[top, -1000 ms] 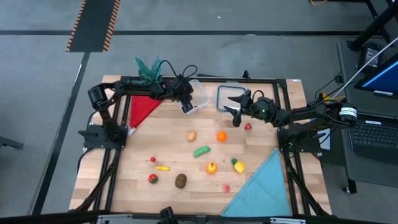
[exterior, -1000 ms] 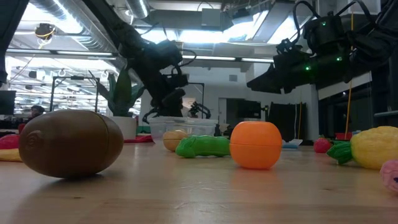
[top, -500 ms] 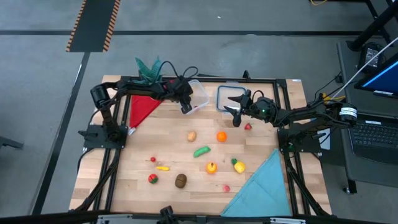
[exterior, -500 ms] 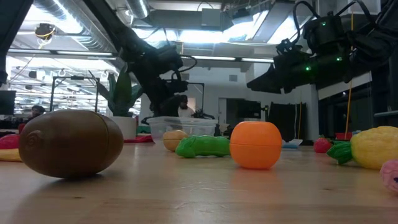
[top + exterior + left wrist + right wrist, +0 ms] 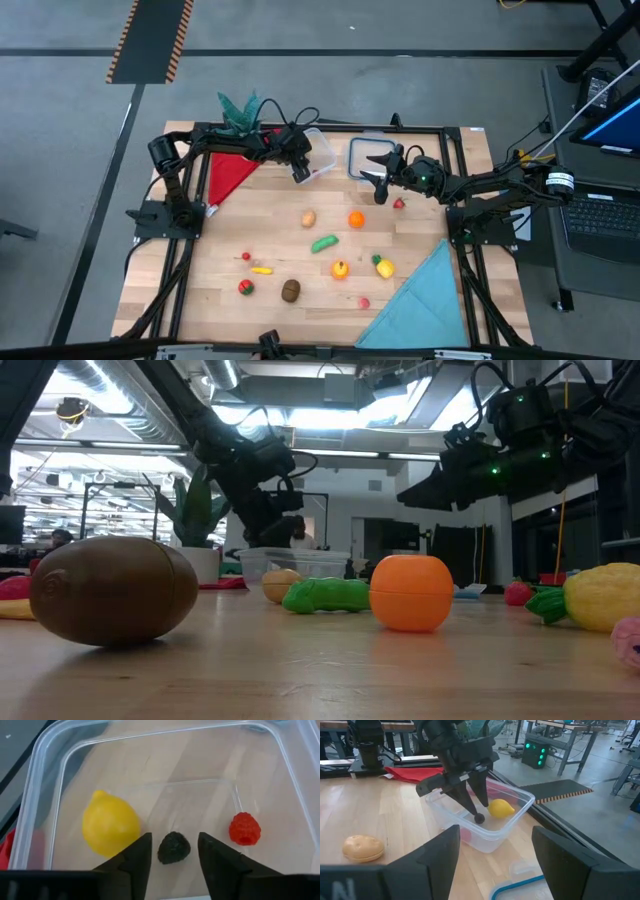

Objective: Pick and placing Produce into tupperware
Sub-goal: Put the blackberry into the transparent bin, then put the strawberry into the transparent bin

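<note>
The left gripper (image 5: 171, 851) hangs inside the clear squarish plastic tupperware (image 5: 318, 156) at the table's far edge, its 2 fingers parted on either side of a small black berry (image 5: 173, 847) on the container floor. A yellow toy lemon (image 5: 110, 824) and a red raspberry (image 5: 245, 828) lie beside it. The right gripper (image 5: 380, 178) hovers near the blue-rimmed clear lid (image 5: 366, 150), fingers spread, holding nothing. The other toy produce lies scattered on the wooden table (image 5: 220, 270).
</note>
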### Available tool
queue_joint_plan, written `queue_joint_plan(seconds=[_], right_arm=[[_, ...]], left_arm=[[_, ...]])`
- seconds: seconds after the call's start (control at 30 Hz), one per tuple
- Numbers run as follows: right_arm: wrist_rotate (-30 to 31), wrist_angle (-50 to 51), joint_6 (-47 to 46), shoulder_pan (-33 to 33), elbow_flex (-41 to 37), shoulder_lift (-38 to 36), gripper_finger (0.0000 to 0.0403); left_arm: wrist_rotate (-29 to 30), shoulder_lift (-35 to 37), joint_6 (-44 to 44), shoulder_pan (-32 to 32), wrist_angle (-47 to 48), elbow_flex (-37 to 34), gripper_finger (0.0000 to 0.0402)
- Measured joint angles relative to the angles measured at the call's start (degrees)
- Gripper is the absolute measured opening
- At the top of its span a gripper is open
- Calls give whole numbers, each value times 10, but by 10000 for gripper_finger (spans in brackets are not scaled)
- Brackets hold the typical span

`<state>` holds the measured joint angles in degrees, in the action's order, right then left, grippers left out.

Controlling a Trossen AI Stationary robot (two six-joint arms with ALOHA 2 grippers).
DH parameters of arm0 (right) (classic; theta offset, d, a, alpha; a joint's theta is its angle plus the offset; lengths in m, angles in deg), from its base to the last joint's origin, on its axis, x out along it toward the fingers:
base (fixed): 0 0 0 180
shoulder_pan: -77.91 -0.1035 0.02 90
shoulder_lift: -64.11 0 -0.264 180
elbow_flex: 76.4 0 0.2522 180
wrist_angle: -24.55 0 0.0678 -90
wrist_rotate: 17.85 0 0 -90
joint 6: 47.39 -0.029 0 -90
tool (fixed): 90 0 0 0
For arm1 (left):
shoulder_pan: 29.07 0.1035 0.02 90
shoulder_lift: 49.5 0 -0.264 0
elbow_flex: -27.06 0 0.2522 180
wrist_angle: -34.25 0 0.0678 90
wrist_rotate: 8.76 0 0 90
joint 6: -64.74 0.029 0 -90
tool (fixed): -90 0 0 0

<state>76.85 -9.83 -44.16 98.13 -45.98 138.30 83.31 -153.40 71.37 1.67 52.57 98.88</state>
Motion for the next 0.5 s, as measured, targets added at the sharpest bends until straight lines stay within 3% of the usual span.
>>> queue_joint_plan(seconds=[0.33,0.5], right_arm=[[0,0,8,0,0,0,250],[-3,-7,18,0,0,0,250]], left_arm=[[-1,37,2,0,-4,24,180],[-67,93,15,-6,-7,38,169]])
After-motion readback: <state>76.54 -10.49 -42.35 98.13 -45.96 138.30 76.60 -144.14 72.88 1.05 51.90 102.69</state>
